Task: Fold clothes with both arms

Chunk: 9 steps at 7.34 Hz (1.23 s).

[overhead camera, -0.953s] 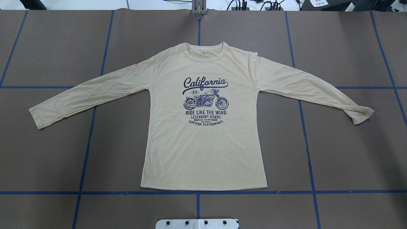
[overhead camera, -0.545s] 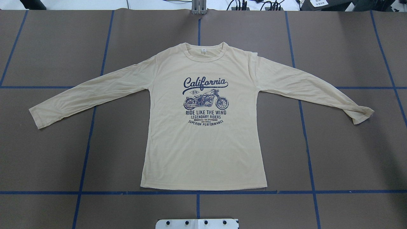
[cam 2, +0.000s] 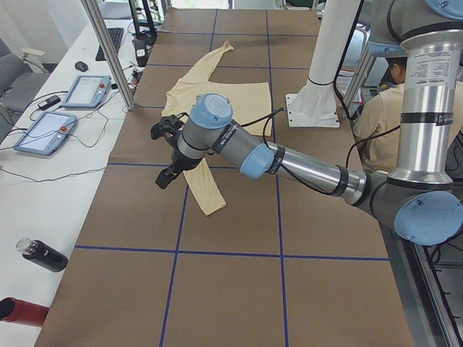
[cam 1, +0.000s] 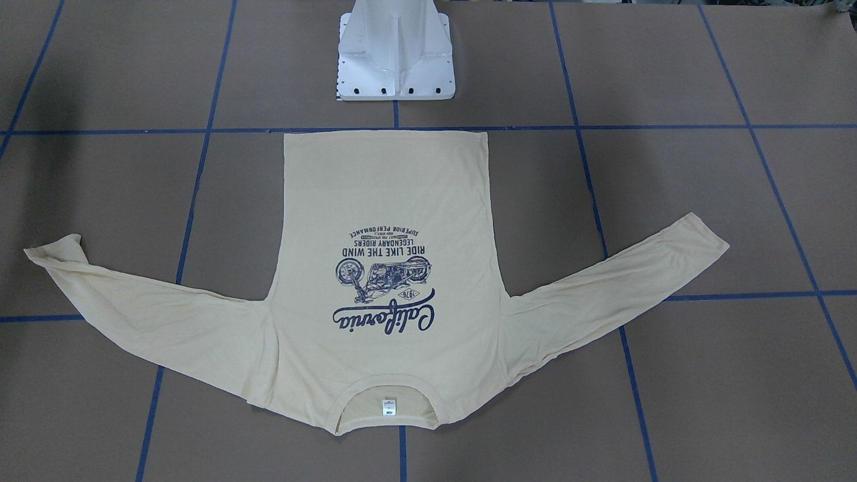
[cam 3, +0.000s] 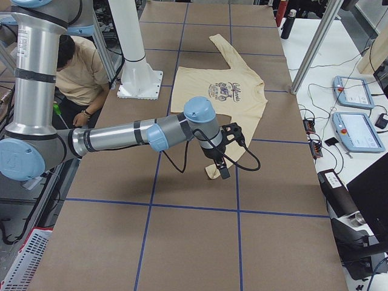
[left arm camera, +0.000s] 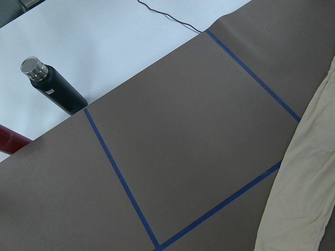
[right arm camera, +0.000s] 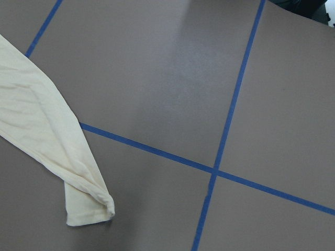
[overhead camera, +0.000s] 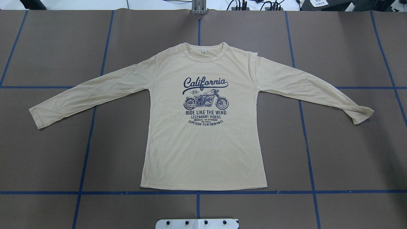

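The clothes are one cream-yellow long-sleeved T-shirt (overhead camera: 203,143) lying flat and face up on the brown table, sleeves spread, hem toward the robot base; it also shows in the front view (cam 1: 385,187). My left gripper (cam 2: 165,153) hovers above the bare table beside the left sleeve. My right gripper (cam 3: 225,151) hangs over the right sleeve's cuff (cam 3: 212,171). Both grippers show only in the side views, so I cannot tell whether they are open or shut. The left wrist view shows the sleeve (left arm camera: 303,183) and the right wrist view a folded-over cuff (right arm camera: 89,209), but no fingers.
The white base pedestal (cam 1: 395,53) stands just behind the hem. Blue tape lines grid the table. A black bottle (cam 2: 43,254) and two control tablets (cam 2: 87,90) lie on the side bench. A person (cam 3: 82,66) sits behind the robot.
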Motion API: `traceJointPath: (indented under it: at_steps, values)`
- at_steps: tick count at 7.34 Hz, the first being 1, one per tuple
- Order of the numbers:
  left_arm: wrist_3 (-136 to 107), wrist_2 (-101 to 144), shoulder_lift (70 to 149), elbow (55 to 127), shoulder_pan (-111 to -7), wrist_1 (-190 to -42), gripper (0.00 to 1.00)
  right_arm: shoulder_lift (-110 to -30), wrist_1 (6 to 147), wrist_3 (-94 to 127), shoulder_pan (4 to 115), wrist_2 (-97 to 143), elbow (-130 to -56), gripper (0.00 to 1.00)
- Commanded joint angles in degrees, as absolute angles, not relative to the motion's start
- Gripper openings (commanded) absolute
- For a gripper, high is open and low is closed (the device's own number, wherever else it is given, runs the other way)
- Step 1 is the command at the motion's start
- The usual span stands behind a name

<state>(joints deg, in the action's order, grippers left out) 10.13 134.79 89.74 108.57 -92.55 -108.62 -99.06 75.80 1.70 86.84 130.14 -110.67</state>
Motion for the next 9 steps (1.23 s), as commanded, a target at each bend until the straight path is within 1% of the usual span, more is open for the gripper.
traceJointPath:
  at_steps: [1,2,3,4,6,7,9]
  values:
    - [10.2,134.7,89.6,108.7,-92.5,-108.7,1.0,-98.4,75.4,12.2,80.9,132.9,-110.8,1.0]
    - [10.2,134.7,89.5,108.7,-92.5,-108.7,1.0,-97.9,72.4,16.2,76.3,132.1,-110.2,1.0]
    - [10.2,134.7,89.5,108.7,-92.5,-108.7,1.0,-97.8,66.0,23.3,72.0,130.4,-108.0,1.0]
    - [10.2,134.7,89.6,108.6,-92.5,-108.7,1.0,-97.8,58.3,28.7,68.1,127.6,-104.3,1.0]
    - [10.2,134.7,89.6,108.6,-92.5,-108.7,1.0,-97.5,45.5,29.7,65.5,124.5,-94.1,0.98]
    - [10.2,134.8,89.3,108.8,-92.5,-108.7,1.0,-95.7,42.2,29.8,64.5,123.3,-89.8,0.98]
    - [10.3,134.8,89.0,109.0,-92.5,-108.7,1.0,-94.4,38.3,29.8,62.5,121.3,-85.3,0.91]
